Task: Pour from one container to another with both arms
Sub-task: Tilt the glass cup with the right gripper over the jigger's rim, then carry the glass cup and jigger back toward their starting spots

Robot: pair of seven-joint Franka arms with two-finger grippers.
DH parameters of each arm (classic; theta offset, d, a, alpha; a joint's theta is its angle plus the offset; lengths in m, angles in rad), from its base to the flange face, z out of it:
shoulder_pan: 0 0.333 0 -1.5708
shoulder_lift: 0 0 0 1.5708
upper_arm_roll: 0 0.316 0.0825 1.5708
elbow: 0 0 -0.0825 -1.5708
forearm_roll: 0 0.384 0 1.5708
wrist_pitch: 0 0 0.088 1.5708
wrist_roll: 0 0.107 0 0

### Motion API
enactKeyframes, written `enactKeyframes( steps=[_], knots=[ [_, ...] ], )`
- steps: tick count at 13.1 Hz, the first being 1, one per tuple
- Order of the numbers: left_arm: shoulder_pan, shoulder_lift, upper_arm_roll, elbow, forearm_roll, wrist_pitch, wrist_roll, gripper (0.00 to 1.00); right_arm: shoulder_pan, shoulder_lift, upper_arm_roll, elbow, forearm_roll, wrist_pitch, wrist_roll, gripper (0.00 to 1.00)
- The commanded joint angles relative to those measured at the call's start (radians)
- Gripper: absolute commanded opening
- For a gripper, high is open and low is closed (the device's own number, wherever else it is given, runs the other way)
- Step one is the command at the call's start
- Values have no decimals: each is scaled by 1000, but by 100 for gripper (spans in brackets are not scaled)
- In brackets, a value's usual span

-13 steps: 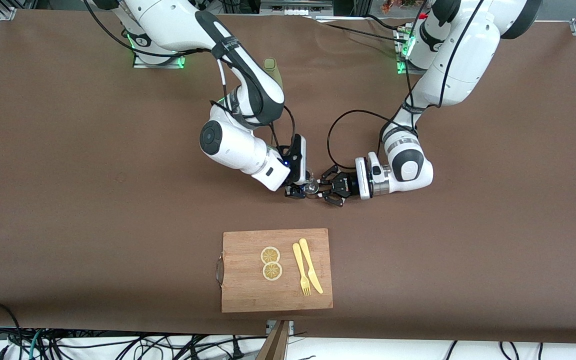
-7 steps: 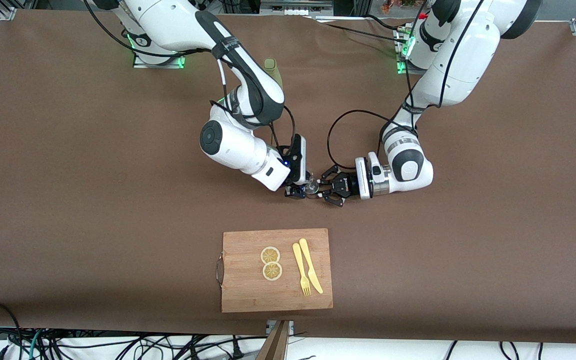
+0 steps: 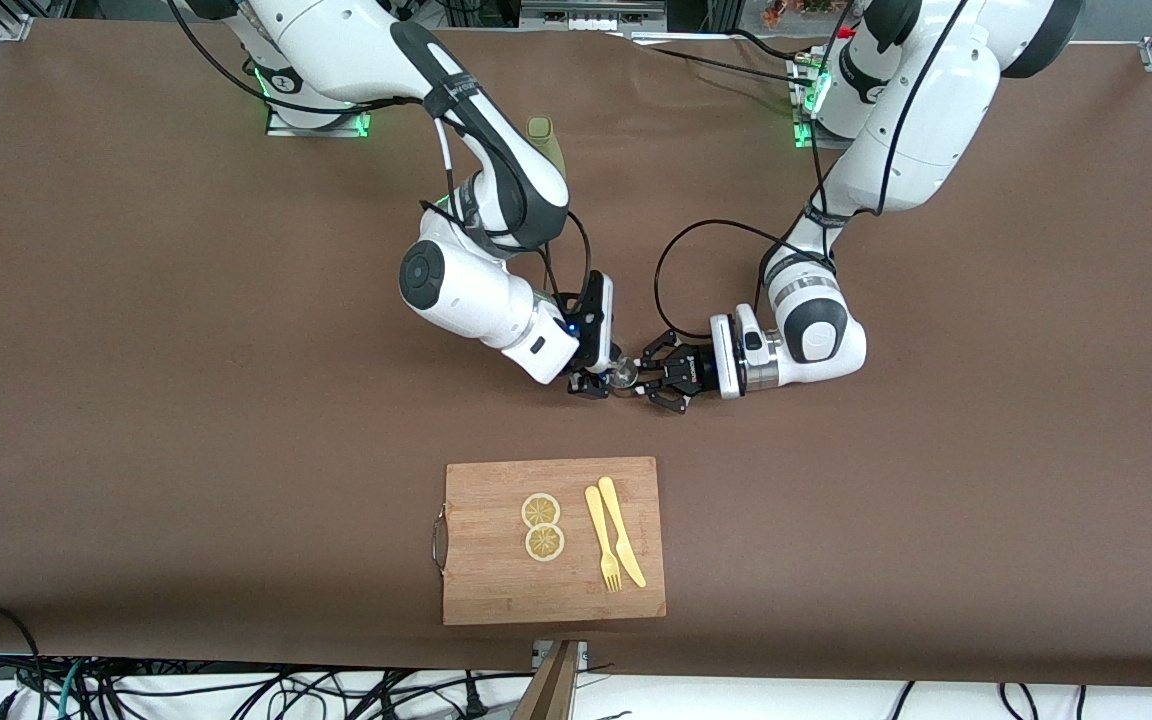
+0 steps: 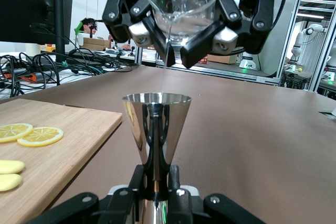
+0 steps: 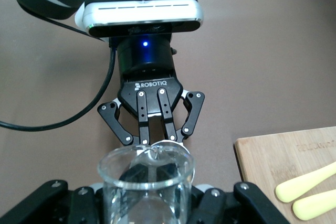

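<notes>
My left gripper (image 3: 640,380) is shut on the waist of a steel double-cone jigger (image 4: 156,124) and holds it upright just above the brown table. My right gripper (image 3: 598,381) is shut on a clear glass beaker (image 4: 182,3). It tips the beaker's spout over the jigger's mouth, and a thin stream runs down from the spout. In the right wrist view the beaker (image 5: 146,182) fills the near part of the picture, with the left gripper (image 5: 153,136) right under its lip. The two grippers face each other tip to tip over the middle of the table.
A wooden cutting board (image 3: 496,590) lies nearer the front camera than the grippers. It carries two lemon slices (image 3: 542,526), a yellow plastic fork (image 3: 602,540) and a knife (image 3: 622,530). An olive-green object (image 3: 542,132) stands beside the right arm's elbow.
The right wrist has edged very slightly with the beaker. The left arm and the jigger have not moved.
</notes>
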Motion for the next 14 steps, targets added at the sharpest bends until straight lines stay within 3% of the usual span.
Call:
enactKeyframes(
  steps=[1,6,8,12,14],
  knots=[
    [-15,-16,2,-6,-38,25,24,0,-3,-16,-1,1,98,5,4,0],
    [-8,-17,2,-9,-35,22,28,0,-11,-49,-3,-4,268,-5,-103,0],
    [4,-19,2,-10,-32,14,36,0,-31,-66,-7,-10,295,-40,-140,0],
    [67,-17,4,-26,-21,-79,78,0,-141,-86,-7,-10,298,-216,-244,0],
    [113,-21,4,-38,5,-137,102,0,-224,-86,-7,-11,342,-354,-357,0]
  ],
)
